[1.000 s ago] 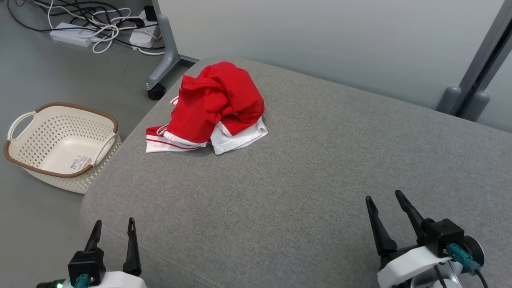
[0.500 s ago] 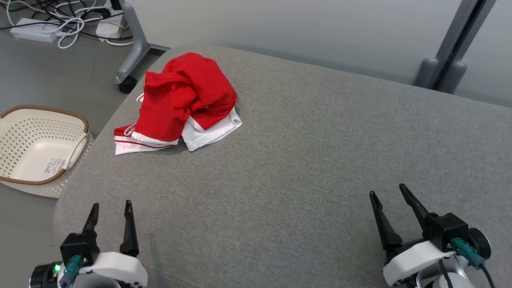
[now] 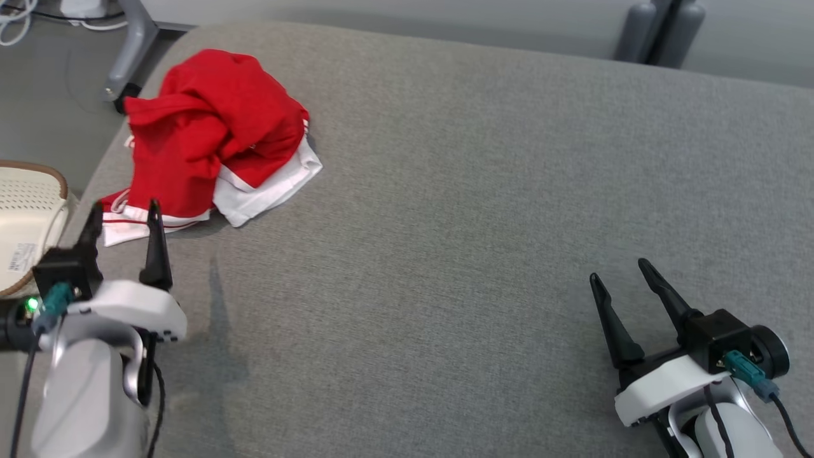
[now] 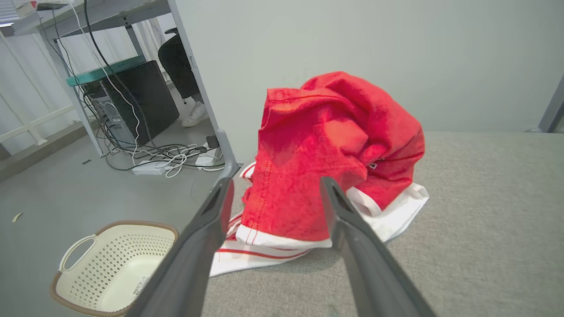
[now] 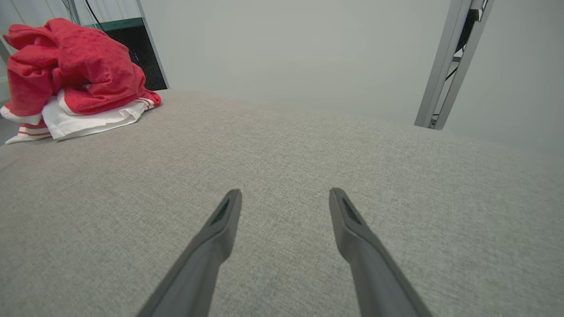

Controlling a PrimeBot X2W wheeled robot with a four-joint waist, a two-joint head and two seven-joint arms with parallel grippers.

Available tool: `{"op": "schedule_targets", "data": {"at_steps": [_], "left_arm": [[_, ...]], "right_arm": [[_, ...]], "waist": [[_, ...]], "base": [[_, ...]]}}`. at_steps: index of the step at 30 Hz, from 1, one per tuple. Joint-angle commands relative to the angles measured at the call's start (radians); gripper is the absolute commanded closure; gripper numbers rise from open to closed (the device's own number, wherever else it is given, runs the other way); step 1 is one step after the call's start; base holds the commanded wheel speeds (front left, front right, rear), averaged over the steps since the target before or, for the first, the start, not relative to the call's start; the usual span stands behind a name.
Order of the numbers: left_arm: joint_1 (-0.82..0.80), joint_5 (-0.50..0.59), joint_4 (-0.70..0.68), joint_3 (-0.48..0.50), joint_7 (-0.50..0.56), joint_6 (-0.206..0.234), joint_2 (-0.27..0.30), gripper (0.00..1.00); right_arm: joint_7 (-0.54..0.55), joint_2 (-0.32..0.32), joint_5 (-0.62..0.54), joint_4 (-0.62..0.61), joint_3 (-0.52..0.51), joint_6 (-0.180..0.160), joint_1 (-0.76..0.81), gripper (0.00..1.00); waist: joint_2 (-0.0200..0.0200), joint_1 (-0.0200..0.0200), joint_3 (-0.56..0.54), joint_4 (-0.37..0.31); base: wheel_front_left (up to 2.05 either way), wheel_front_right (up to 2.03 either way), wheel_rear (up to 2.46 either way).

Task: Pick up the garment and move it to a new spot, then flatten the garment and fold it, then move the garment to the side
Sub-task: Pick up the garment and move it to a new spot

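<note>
**Grippers.** The right gripper (image 3: 618, 269) stood nearest, over the bare near-right part of the grey cushion (image 3: 445, 222). Its jaws were spread wide and held nothing. It was well apart from the work, probably parked so that the middle of the cushion was free as a new spot.

The left gripper (image 3: 124, 210) stood at the near-left, jaws equally wide and empty. Its fingertips were just short of the garment's near edge. In the left wrist view the two fingers framed the heap, which suggests the arm was lined up for the pick.

**Garment.** The garment (image 3: 210, 127) lay bunched at the far-left corner of the cushion, close to its left edge. The red bulk was piled high at the back, and white hems, one with red stripes, spread flat toward the robot. The hem band ran from the cushion's left edge toward its middle. While the cloth was crumpled, no true long axis could be read.

**Surroundings.** A perforated basket (image 3: 25, 216) sat on the floor beside the left edge. A grey frame leg (image 3: 130, 51) stood beyond the garment.
</note>
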Motion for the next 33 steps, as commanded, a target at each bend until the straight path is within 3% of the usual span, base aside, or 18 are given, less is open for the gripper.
{"op": "schedule_targets", "data": {"at_steps": [1, 9, 21, 22, 23, 24, 29, 33], "left_arm": [[-0.029, 0.007, 0.011, 0.000, -0.002, -0.006, 0.011, 0.00], [-0.185, 0.039, 0.193, -0.041, -0.002, -0.025, 0.059, 0.00], [-0.301, 0.021, 0.362, -0.037, -0.002, 0.021, 0.084, 0.00], [-0.310, 0.020, 0.378, -0.034, -0.002, 0.024, 0.086, 0.13], [-0.320, 0.018, 0.390, -0.033, -0.002, 0.023, 0.090, 0.62], [-0.327, 0.015, 0.399, -0.032, -0.002, 0.024, 0.093, 1.00], [-0.342, 0.003, 0.377, -0.021, -0.002, 0.039, 0.104, 1.00], [-0.316, 0.013, 0.263, -0.023, -0.002, 0.044, 0.116, 1.00]], "right_arm": [[-0.006, -0.010, 0.001, -0.005, 0.001, 0.000, -0.013, 0.00], [-0.006, -0.017, 0.004, -0.006, 0.005, 0.000, -0.051, 0.00], [-0.005, -0.011, 0.012, 0.004, 0.012, 0.000, -0.076, 0.00], [-0.005, -0.010, 0.012, 0.006, 0.014, 0.000, -0.078, 0.00], [-0.005, -0.009, 0.014, 0.007, 0.016, 0.000, -0.079, 0.00], [-0.005, -0.008, 0.015, 0.009, 0.017, 0.000, -0.079, 0.00], [-0.005, 0.000, 0.018, 0.012, 0.012, 0.000, -0.076, 0.00], [-0.005, 0.013, 0.024, 0.015, 0.000, 0.000, -0.064, 0.00]], "waist": [[0.0000, 0.0000, 0.030, -0.026], [0.0000, 0.0000, 0.101, -0.075], [0.0000, 0.0000, 0.150, -0.125], [0.0000, 0.0000, 0.151, -0.129], [0.0000, 0.0000, 0.152, -0.133], [0.0000, 0.0000, 0.153, -0.137], [0.0000, 0.0000, 0.143, -0.152], [0.0000, 0.0000, 0.112, -0.163]], "base": [[0.00, 0.00, 0.00], [0.00, 0.00, 0.00], [0.00, 0.00, 0.00], [0.00, 0.00, 0.00], [0.00, 0.00, 0.00], [0.00, 0.00, 0.00], [0.00, 0.00, 0.00], [0.00, 0.00, 0.00]]}}
